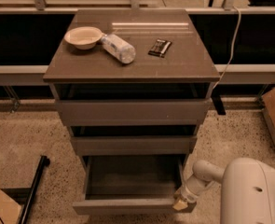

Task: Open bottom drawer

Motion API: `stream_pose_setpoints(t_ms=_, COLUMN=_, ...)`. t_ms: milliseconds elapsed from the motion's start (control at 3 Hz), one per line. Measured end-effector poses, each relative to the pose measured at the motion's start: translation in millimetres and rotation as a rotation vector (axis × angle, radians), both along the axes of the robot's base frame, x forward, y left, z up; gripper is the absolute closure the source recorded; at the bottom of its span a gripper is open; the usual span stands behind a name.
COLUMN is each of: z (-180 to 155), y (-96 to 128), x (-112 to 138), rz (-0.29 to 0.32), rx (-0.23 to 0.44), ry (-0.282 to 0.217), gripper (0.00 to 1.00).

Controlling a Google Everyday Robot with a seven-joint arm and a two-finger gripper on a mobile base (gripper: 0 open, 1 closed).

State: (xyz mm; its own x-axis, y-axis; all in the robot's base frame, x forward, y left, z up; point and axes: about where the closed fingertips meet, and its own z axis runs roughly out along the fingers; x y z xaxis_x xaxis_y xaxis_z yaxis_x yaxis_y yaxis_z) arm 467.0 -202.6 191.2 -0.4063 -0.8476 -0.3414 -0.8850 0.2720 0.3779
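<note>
The grey-brown cabinet point(132, 62) has three stacked drawers. The bottom drawer point(127, 205) is pulled well out toward me, and its dark grey inside point(134, 176) shows with nothing in it. The middle drawer point(133, 144) and the taller top drawer point(132, 112) stand slightly out. My gripper point(181, 203) is at the right front corner of the bottom drawer, touching its front edge. My white arm point(253, 192) reaches in from the lower right.
On the cabinet top lie a beige bowl point(83, 36), a plastic bottle on its side point(118, 48) and a dark snack bar point(160, 47). A cardboard box point(274, 113) stands at the right. A black bar point(32, 190) lies on the floor at the left. A white cable point(230, 45) hangs behind.
</note>
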Motion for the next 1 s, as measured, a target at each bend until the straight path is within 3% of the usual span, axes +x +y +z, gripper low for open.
stream_pose_setpoints(t_ms=667, z=7.4, y=1.5, x=-5.4, rz=0.018, rx=-0.004, ry=-0.016, gripper=0.28)
stream_pose_setpoints(t_ms=1000, z=26.9, y=5.0, x=-20.6, rz=0.068, rx=-0.013, ry=-0.051, gripper=0.0)
